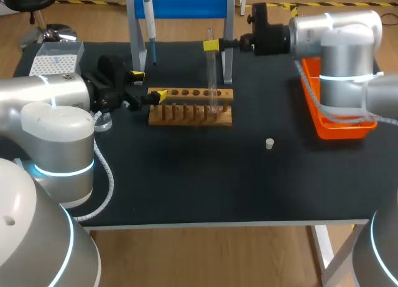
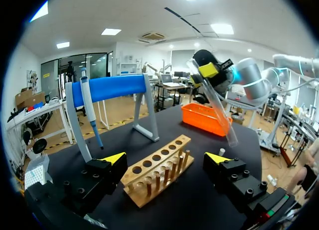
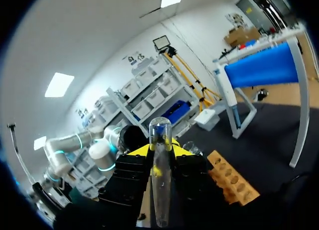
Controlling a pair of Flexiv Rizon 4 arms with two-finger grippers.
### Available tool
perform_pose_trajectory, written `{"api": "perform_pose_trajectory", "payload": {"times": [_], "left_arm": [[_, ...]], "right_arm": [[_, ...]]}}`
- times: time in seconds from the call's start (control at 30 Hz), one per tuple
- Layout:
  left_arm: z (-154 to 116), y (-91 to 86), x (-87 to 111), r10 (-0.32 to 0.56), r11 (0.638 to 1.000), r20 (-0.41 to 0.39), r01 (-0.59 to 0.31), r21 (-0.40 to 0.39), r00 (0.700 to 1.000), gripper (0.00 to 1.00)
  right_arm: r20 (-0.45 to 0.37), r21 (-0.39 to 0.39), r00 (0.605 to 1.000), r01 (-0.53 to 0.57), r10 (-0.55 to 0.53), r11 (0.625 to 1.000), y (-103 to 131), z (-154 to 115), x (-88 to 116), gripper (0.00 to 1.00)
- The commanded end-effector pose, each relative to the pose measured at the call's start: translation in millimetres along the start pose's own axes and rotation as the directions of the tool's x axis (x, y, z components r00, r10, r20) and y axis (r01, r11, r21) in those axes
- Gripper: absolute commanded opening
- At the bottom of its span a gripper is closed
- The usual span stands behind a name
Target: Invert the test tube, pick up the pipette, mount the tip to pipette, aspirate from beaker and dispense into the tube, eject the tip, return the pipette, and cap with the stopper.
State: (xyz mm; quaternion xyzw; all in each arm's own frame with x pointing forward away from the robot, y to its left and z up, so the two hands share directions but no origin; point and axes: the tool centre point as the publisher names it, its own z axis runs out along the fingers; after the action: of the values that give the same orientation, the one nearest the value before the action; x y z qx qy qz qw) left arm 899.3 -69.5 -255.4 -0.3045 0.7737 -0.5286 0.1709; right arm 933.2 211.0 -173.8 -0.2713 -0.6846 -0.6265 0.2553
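A clear test tube [image 1: 212, 76] hangs nearly upright over the right part of the wooden rack [image 1: 189, 107]. My right gripper [image 1: 211, 46] is shut on its upper part. In the right wrist view the tube [image 3: 160, 190] lies across the gripper [image 3: 160, 153], between the yellow tips. My left gripper [image 1: 149, 86] stands open at the rack's left end, and in its own view the gripper [image 2: 165, 158] has the rack [image 2: 159, 172] ahead between its tips. The pipette [image 1: 148, 20] hangs on the blue stand [image 1: 186, 4]. A small white stopper [image 1: 269, 143] lies on the mat.
An orange bin [image 1: 336, 116] sits at the right edge under my right arm. A tip box [image 1: 56, 58] is at the back left. A glass beaker [image 1: 102, 121] stands beside my left arm. The stand's legs rise just behind the rack.
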Motion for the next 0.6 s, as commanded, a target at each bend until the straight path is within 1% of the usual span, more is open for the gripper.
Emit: {"api": "perform_pose_trajectory", "payload": {"times": [0.03,0.07,0.17,0.23,0.3,0.33,0.37,0.4,0.43,0.47,0.53,0.57,0.6], "left_arm": [[0.1,2.1,0.1,0.001,1.000,0.000,-0.001,0.009,1.000,1.00],[0.1,2.1,0.1,0.001,1.000,0.000,-0.001,0.009,1.000,1.00],[0.1,2.1,0.1,0.001,1.000,0.000,-0.001,0.009,1.000,1.00],[0.1,2.1,0.1,0.001,1.000,0.000,-0.001,0.009,1.000,1.00],[0.1,2.1,0.1,0.001,1.000,0.000,-0.001,0.009,1.000,1.00],[0.1,2.1,0.1,0.001,1.000,0.000,-0.001,0.009,1.000,1.00],[0.1,2.1,0.1,0.001,1.000,0.000,-0.001,0.009,1.000,1.00],[0.1,2.1,0.1,0.001,1.000,0.000,-0.001,0.009,1.000,1.00],[0.1,2.1,0.1,0.001,1.000,0.000,-0.001,0.009,1.000,1.00],[0.1,2.1,0.1,0.001,1.000,0.000,-0.001,0.009,1.000,1.00],[0.1,2.1,0.1,0.001,1.000,0.000,-0.001,0.009,1.000,1.00],[0.1,2.1,0.1,0.001,1.000,0.000,-0.001,0.009,1.000,1.00],[0.1,2.1,0.1,0.001,1.000,0.000,-0.001,0.009,1.000,1.00]], "right_arm": [[-0.089,0.164,0.675,-0.715,0.732,0.679,2.0,-1.0,-14.4,0.00],[-0.087,0.179,0.642,-0.742,0.761,0.646,1.5,-1.3,-15.9,0.00],[-0.097,0.203,0.572,-0.790,0.814,0.579,0.4,-1.9,-17.9,0.00],[-0.098,0.216,0.512,-0.826,0.853,0.521,0.0,-2.3,-19.2,0.00],[-0.082,0.222,0.474,-0.849,0.876,0.480,-0.3,-2.6,-20.1,0.00],[-0.089,0.227,0.436,-0.867,0.896,0.444,-0.7,-2.7,-20.5,0.00],[-0.087,0.231,0.410,-0.878,0.908,0.418,-0.7,-3.0,-20.7,0.00],[-0.089,0.233,0.393,-0.885,0.915,0.403,-0.8,-3.3,-20.9,0.00],[-0.089,0.227,0.384,-0.891,0.919,0.394,-0.9,-3.9,-21.2,0.00],[-0.084,0.222,0.387,-0.891,0.918,0.396,-0.8,-4.4,-21.4,0.00],[-0.085,0.214,0.364,-0.902,0.927,0.374,-2.5,-5.6,-21.6,0.00],[-0.084,0.212,0.371,-0.900,0.925,0.381,-3.2,-6.1,-21.3,0.00],[-0.070,0.190,0.414,-0.888,0.908,0.419,-5.6,-6.7,-20.4,0.00]]}}
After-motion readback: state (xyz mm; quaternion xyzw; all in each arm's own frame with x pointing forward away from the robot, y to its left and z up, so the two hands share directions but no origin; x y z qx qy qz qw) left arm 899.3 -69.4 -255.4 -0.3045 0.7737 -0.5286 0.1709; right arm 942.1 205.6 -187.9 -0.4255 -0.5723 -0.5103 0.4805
